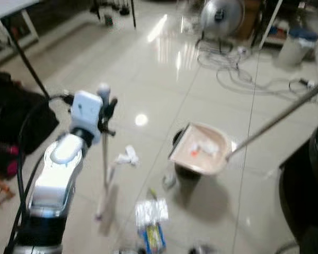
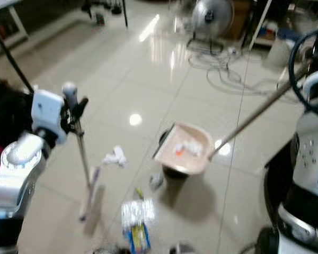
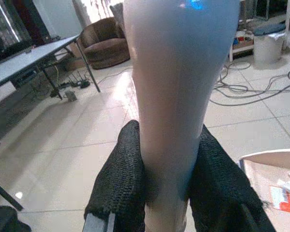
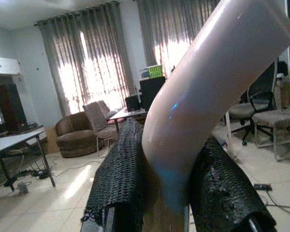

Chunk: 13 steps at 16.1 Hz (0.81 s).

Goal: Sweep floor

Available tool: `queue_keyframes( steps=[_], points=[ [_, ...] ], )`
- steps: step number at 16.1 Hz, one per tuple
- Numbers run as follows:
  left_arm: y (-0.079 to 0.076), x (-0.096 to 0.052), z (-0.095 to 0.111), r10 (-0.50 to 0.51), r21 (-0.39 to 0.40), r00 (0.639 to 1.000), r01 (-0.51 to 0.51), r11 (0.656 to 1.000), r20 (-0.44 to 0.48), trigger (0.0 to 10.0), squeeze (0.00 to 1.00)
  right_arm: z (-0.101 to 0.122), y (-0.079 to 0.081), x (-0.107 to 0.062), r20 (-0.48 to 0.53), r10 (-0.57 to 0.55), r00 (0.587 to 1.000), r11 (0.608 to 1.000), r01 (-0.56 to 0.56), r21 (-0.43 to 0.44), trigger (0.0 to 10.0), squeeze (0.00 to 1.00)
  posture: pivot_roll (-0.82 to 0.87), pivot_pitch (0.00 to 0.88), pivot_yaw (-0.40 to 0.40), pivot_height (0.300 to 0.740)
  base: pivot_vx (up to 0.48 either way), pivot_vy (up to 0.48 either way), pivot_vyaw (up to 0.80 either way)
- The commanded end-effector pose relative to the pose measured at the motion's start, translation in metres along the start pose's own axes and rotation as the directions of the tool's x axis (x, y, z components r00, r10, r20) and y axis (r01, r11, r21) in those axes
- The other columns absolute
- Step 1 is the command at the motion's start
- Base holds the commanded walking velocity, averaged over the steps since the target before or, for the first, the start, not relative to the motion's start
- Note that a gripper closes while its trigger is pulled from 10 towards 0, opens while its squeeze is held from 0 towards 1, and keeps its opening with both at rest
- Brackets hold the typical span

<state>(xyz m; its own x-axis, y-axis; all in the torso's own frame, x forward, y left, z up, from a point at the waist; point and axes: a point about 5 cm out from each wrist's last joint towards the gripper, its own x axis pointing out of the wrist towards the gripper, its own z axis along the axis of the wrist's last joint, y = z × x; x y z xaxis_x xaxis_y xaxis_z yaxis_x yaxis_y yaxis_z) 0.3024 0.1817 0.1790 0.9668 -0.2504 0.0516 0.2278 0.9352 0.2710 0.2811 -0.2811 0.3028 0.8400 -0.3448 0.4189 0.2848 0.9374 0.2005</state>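
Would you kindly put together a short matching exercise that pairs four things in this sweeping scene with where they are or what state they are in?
Things:
1. broom
2. dustpan
3. crumpled white paper
4. fan

Places or states:
A. standing far off, near the tangled cables
B. lifted over a dark bin, scraps inside it
C. lying loose on the tiles
D. handle clamped in the left gripper

Pairs: 1-D, 2-B, 3-C, 4-A

A home living room: brown armchair (image 4: 76, 137), curtained windows (image 4: 94, 63), glossy tiled floor (image 1: 148, 79).
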Motion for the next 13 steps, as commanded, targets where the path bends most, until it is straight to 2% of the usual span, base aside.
queue_keyframes(
  steps=[1, 3, 8, 13],
  points=[
    [-0.0024, 0.0022, 0.0093, -0.015, 0.012, 0.999, 0.014, 1.000, 0.047, 10.0, 0.00, 0.0136, -0.0062, 0.0001, 0.061, -0.022, 0.998, 1.000, 0.022, -0.003, 10.0, 0.00, -0.01, 0.067, 0.006, 0.740, 0.322, 0.000, -0.80],
    [-0.0022, 0.0032, 0.0096, -0.017, 0.013, 0.999, 0.017, 1.000, 0.050, 10.0, 0.00, 0.0141, -0.0073, 0.0002, 0.064, -0.027, 0.998, 1.000, 0.027, -0.005, 10.0, 0.00, -0.01, 0.060, 0.007, 0.740, 0.324, 0.000, -0.80],
    [-0.0001, 0.0027, 0.0106, 0.005, 0.018, 0.999, -0.006, 1.000, 0.052, 10.0, 0.00, 0.0135, -0.0074, 0.0017, 0.070, -0.020, 0.997, 1.000, 0.020, 0.008, 10.0, 0.00, 0.00, 0.061, 0.001, 0.740, 0.310, 0.000, 0.00],
    [0.0072, -0.0009, 0.0088, 0.046, 0.026, 0.998, -0.047, 0.999, 0.036, 10.0, 0.00, 0.0115, 0.0003, 0.0086, 0.084, 0.010, 0.996, 1.000, -0.010, 0.004, 10.0, 0.00, 0.02, 0.075, -0.013, 0.740, 0.000, 0.000, 0.00]
  ],
)
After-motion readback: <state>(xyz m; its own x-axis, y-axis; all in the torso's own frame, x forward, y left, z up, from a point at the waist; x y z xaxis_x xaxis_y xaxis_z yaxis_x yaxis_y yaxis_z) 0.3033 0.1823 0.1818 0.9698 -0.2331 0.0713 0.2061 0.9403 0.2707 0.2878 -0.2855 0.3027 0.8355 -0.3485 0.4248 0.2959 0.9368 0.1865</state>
